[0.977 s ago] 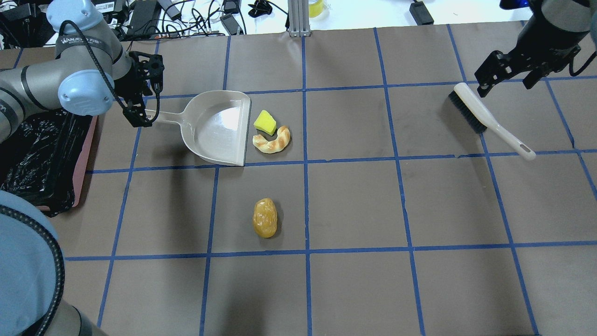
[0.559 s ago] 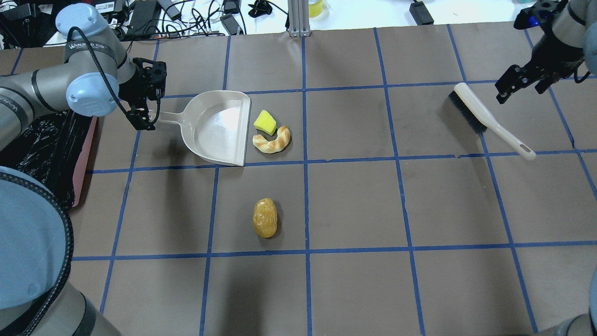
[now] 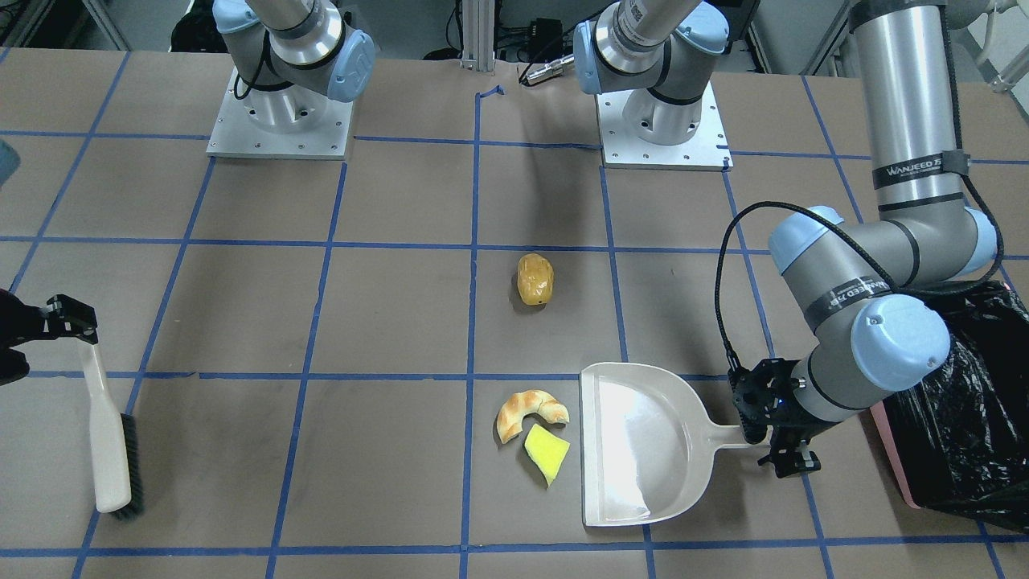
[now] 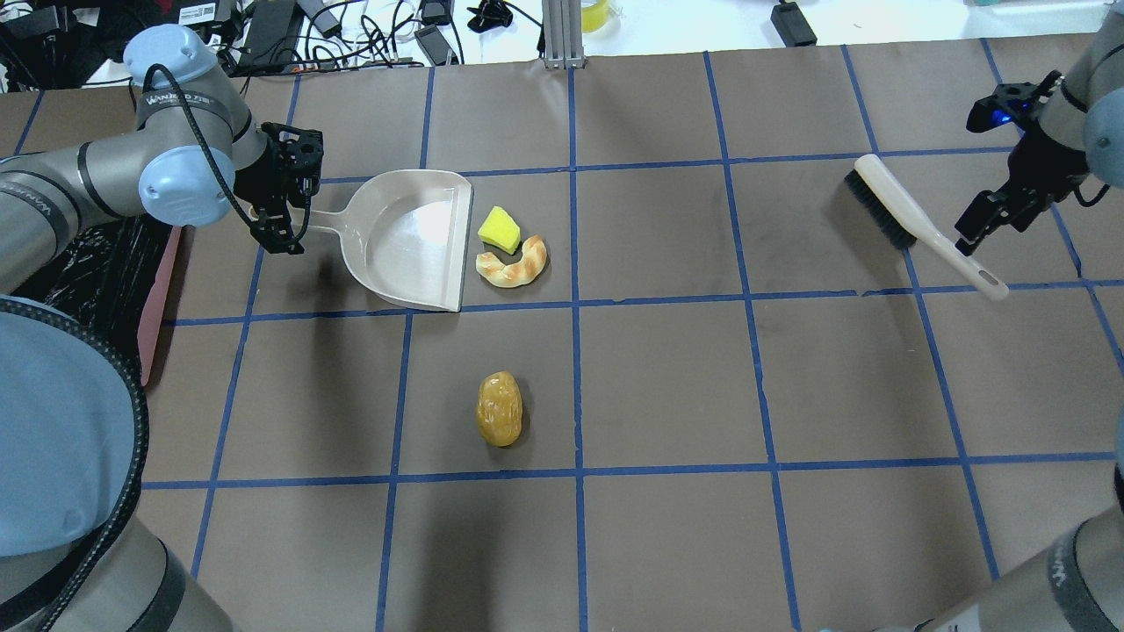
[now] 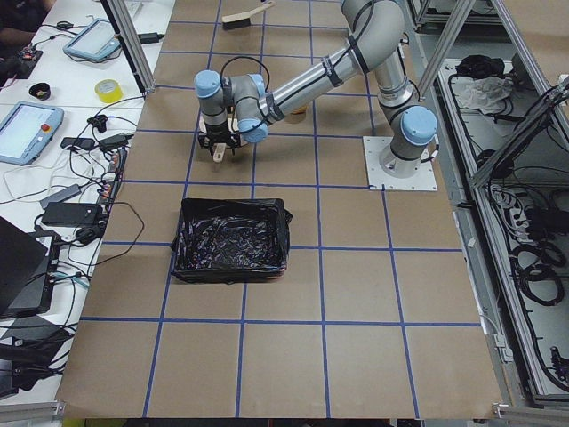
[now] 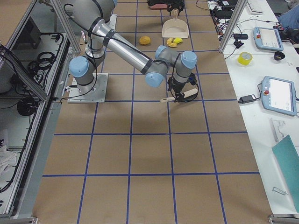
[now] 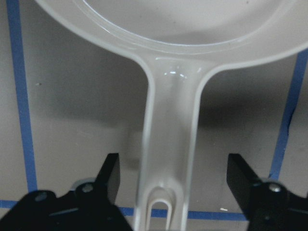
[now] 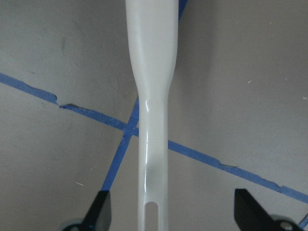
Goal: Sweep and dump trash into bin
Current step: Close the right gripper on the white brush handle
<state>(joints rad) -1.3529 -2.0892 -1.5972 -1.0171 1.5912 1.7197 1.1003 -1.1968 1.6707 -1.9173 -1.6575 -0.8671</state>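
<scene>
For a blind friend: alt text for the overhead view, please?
The left gripper, open, straddles the handle of a cream dustpan; the right gripper, open, straddles a brush handle. A yellow wedge and a croissant lie by the dustpan's lip, a roll apart from them.

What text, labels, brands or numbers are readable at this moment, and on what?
"WANJEED": on the upper band around the left arm; the characters after it are unreadable.
"WANJEED": on the lower band of that arm.
Tablet screens: too small to read.
</scene>
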